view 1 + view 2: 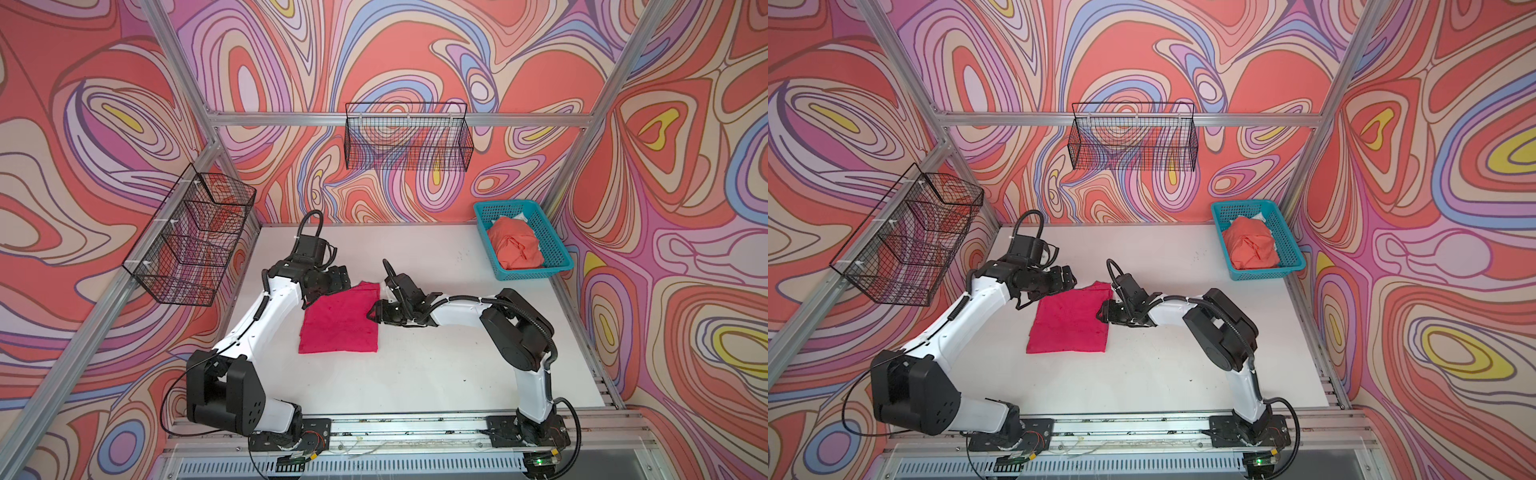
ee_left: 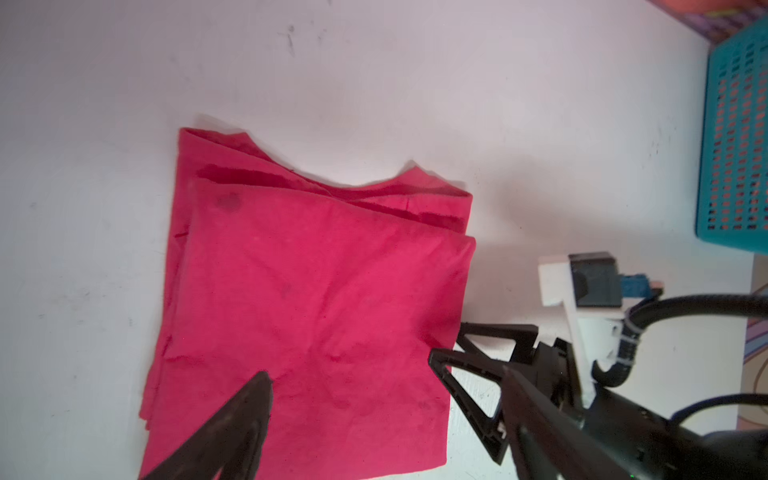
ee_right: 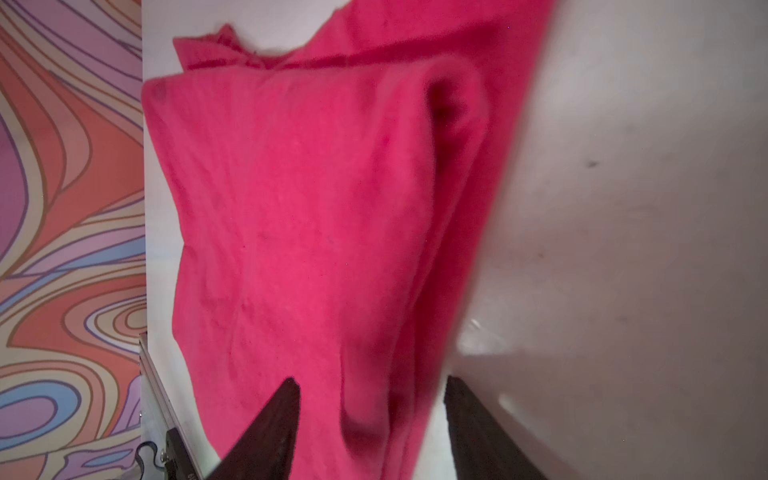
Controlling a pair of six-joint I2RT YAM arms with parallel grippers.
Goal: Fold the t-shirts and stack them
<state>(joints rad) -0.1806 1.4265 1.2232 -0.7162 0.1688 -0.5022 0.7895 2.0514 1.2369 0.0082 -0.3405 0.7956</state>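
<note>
Pink shirt point(image 1: 338, 324) lies 12-to-6 on the counter point(image 1: 415, 374); right tool point(image 1: 371, 313), unclenched, straddles its 3 o'clock edge, while left tool point(image 1: 1030, 300) hangs released at 10.

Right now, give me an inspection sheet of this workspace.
Surface: white table, faintly scuffed.
Job's things: pink shirt folded flat on the table's left side; orange shirt bunched in the teal basket, far right corner.
Clutter: nothing seen.
Grippers: left gripper open by the pink shirt's far left corner; right gripper open, straddling its right edge.
Cables: black cables hug both arms, clear of the cloth.
Surroundings: two wire baskets on swirl-patterned walls.
</note>
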